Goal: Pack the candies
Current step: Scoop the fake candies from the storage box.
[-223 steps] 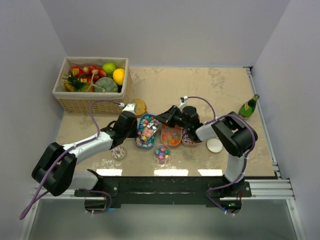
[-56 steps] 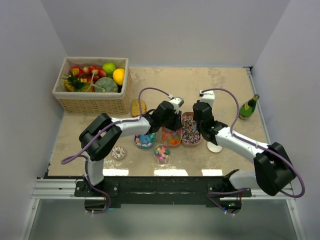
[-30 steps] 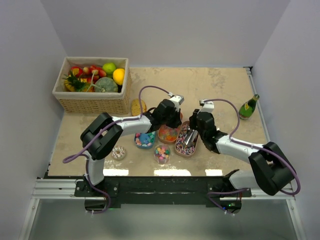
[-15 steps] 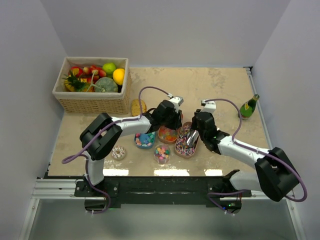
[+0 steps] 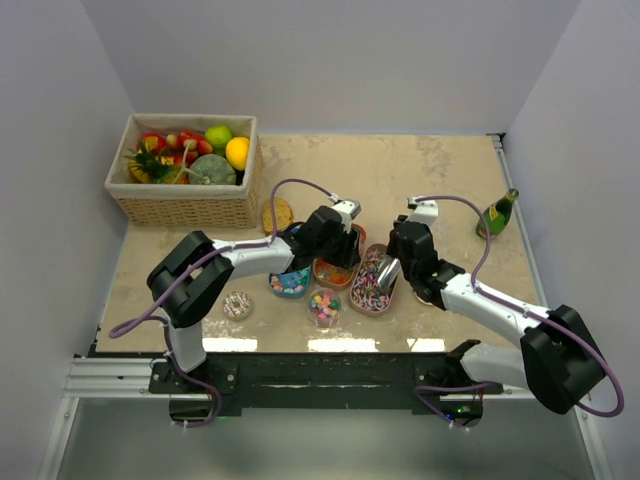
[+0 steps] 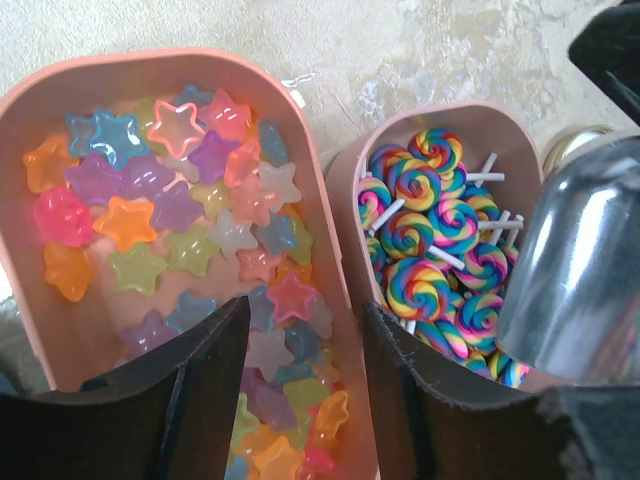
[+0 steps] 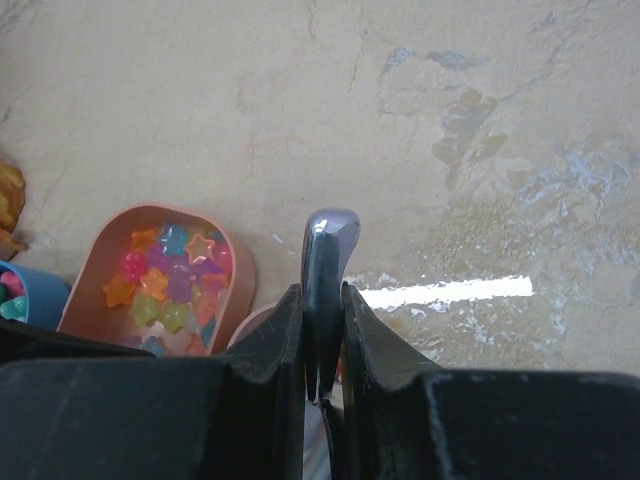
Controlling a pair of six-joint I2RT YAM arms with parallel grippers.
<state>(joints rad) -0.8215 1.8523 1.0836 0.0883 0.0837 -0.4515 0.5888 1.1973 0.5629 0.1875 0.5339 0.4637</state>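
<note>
Left wrist: my left gripper (image 6: pixel 300 390) sits half open and empty over the star tray (image 6: pixel 150 58), right gripper (image 7: pixel 320 310) pinches the spoon (image 7: pixel 326 245), so scooping might skid the unheld lollipop tray (image 6: pixel 470 108), spilling candies (image 6: pixel 440 230).

Both arms (image 5: pixel 260 255) low and inward, left tool (image 6: pixel 305 335) with fingers apart, right tool (image 7: pixel 322 305) with fingers nearly together.

The stars (image 6: pixel 170 220) are translucent orange, pink, purple and blue, in a salmon-pink tray (image 6: pixel 130 62). The lollipops (image 6: pixel 430 240) are rainbow swirls on white sticks. The spoon (image 7: pixel 327 250) is shiny silver. The table (image 7: pixel 450 100) is mottled beige.
</note>
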